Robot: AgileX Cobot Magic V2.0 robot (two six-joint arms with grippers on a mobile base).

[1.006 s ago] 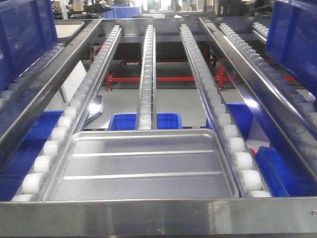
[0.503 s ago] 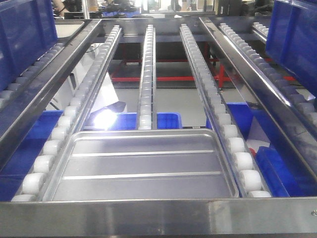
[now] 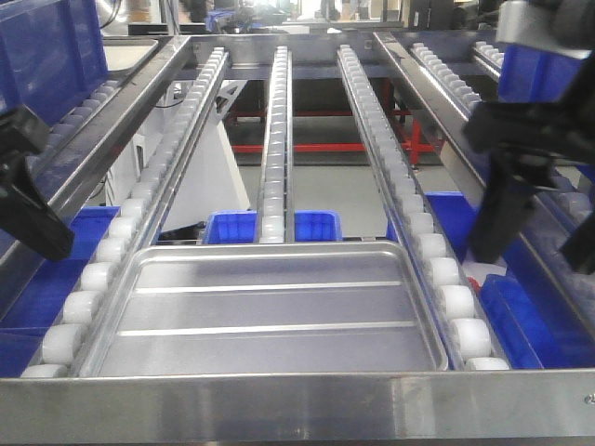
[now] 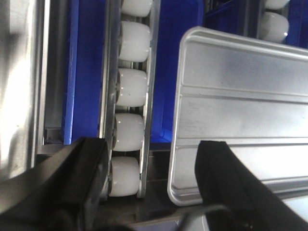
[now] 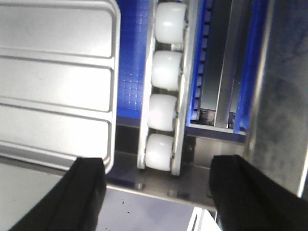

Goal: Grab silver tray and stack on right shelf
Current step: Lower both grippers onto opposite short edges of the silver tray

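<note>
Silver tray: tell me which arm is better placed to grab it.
Left, probably. The rim of the tray sits well inside the open left pincer, beside the left rail. The open right pincer mostly spans the right rail, with the rim just at one finger's edge.

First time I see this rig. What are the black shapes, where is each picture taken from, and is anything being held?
This is a two-armed robot. The wide picture looks forward from its body. The other two come from cameras on its wrists, looking down past the fingers. The black shapes are the left gripper and the right gripper. Both are open and hold nothing. A ribbed silver tray lies on the white roller rails of the shelf, against its front bar. Blue bins sit below. In its wrist picture, each gripper spans one short end of the tray and the rail beside it.
</note>
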